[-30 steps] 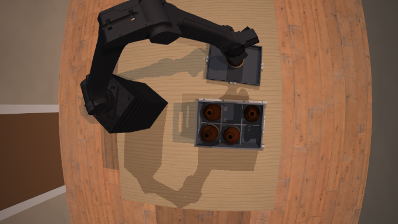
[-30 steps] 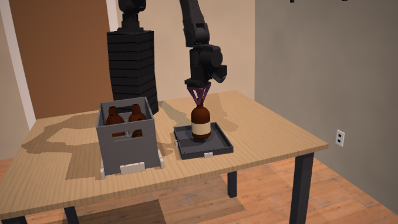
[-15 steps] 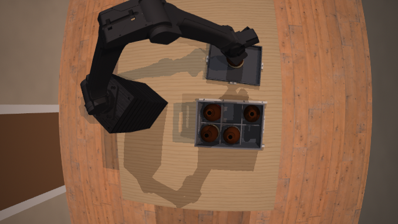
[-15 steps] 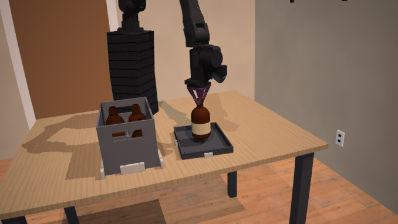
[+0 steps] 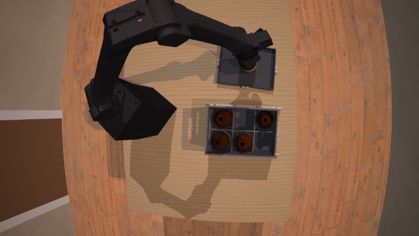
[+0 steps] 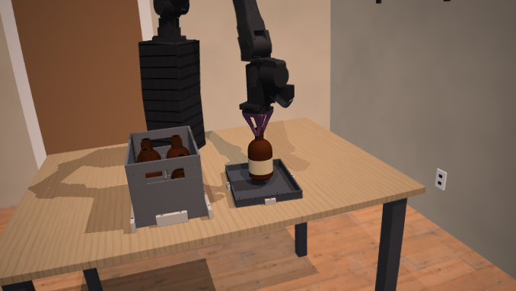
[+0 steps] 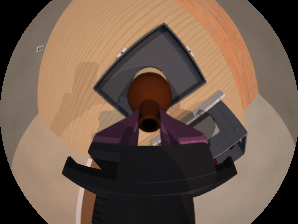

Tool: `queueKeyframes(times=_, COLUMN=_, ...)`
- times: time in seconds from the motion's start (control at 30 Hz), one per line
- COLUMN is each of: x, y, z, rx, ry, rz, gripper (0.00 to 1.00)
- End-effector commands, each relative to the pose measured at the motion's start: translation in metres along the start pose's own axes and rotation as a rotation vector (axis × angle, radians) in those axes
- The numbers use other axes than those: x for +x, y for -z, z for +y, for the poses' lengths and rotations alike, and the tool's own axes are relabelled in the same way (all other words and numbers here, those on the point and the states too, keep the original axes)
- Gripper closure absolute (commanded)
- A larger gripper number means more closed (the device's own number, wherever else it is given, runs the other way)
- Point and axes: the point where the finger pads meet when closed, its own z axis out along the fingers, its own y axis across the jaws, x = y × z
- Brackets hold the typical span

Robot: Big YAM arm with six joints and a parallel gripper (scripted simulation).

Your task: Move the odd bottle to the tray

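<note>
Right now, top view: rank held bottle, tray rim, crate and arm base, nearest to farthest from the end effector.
1. Held bottle: neck gripped by the end effector, over the tray.
2. Tray rim: around the bottle.
3. Crate: beside the tray, four bottles inside.
4. Arm base: farthest, across the table.
</note>
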Motion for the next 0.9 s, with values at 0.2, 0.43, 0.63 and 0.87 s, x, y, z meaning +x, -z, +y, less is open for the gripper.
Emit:
queueKeyframes(times=0.2, x=-0.0103, y=0.0074, z=0.0057, rx=0.011, ry=0.004, rz=-0.033, gripper=1.00)
queueKeyframes(times=0.43, x=-0.0082, y=0.0055, z=0.0064, rx=0.010, ry=0.004, rz=-0.030, gripper=1.00)
queueKeyframes(times=0.63, x=-0.0075, y=0.0053, z=0.0066, rx=0.009, ry=0.004, rz=-0.029, gripper=1.00)
queueKeyframes(times=0.87, x=-0.0075, y=0.0053, z=0.0066, rx=0.009, ry=0.004, rz=-0.029, gripper=1.00)
